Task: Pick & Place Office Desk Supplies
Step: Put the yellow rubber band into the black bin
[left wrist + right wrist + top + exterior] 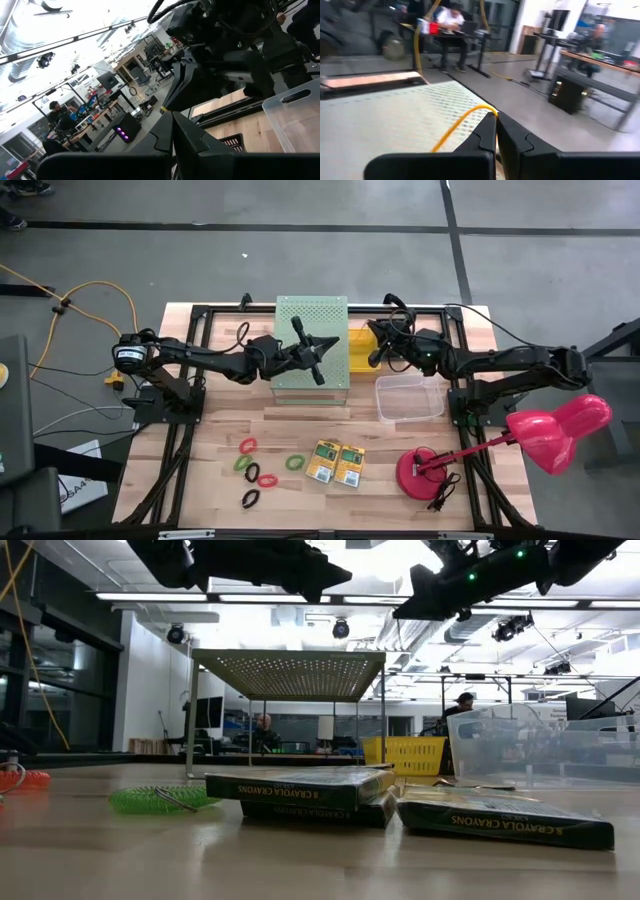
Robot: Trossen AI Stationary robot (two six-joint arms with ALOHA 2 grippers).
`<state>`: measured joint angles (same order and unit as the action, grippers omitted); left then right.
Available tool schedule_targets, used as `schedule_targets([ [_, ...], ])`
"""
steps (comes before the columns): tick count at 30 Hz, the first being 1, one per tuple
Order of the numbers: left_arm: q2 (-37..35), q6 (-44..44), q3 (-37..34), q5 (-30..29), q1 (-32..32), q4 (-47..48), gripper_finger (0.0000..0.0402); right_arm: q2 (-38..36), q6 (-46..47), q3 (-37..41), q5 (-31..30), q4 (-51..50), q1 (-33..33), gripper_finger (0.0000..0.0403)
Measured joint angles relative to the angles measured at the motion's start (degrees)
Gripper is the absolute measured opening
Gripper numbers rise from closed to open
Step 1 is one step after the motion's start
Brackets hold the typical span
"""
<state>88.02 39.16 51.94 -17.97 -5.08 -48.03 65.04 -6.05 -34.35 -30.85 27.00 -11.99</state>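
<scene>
Wooden worktop (300,510) carries three crayon boxes (335,463), two of them stacked, near its front edge, with elastic band loops (256,472) scattered just left of them. Both tools, left (318,372) and right (372,360), hover pressed together and empty, the left over the pale-green perforated box (311,350) and the right over the yellow basket.

Colour rundown: pale-green perforated box (311,330), hot pink lamp (553,430), yellow-and-green crayon boxes (335,463), clear tub (409,398), yellow basket (362,345), plus red, green, black and orange bands (258,472).
</scene>
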Motion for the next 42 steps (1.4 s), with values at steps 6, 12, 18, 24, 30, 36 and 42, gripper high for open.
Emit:
schedule_targets([
  [6,-0.01,-0.17,0.0,-0.01,0.0,0.0,0.0001,0.0,-2.72,-0.02,-13.36,-5.1,-0.06,0.0002],
  [12,0.0,-0.21,0.0,-1.02,0.02,-0.02,0.0001,0.0,0.05,-0.07,-18.77,-13.02,-1.67,0.0002],
  [18,0.01,-1.46,0.0,-1.3,0.02,-0.02,0.0001,0.07,7.31,-0.09,-16.83,-21.59,-5.5,0.0002],
  [24,-0.02,-1.46,0.0,-1.32,0.02,-0.02,0.0001,0.07,12.55,-0.09,-12.76,-27.9,-11.07,0.0002],
  [30,-0.02,-1.46,0.0,-1.34,0.02,-0.02,0.0001,0.07,15.67,-0.07,-2.95,-29.92,-15.67,0.0002],
  [36,-0.02,-1.46,0.0,-1.36,0.02,-0.02,0.0001,0.07,17.14,-0.08,0.69,-30.78,-17.84,0.0002],
  [42,-0.02,-1.46,-0.02,-1.36,0.02,-0.02,0.0001,0.07,18.87,-0.07,1.15,-32.78,-18.23,0.0002],
])
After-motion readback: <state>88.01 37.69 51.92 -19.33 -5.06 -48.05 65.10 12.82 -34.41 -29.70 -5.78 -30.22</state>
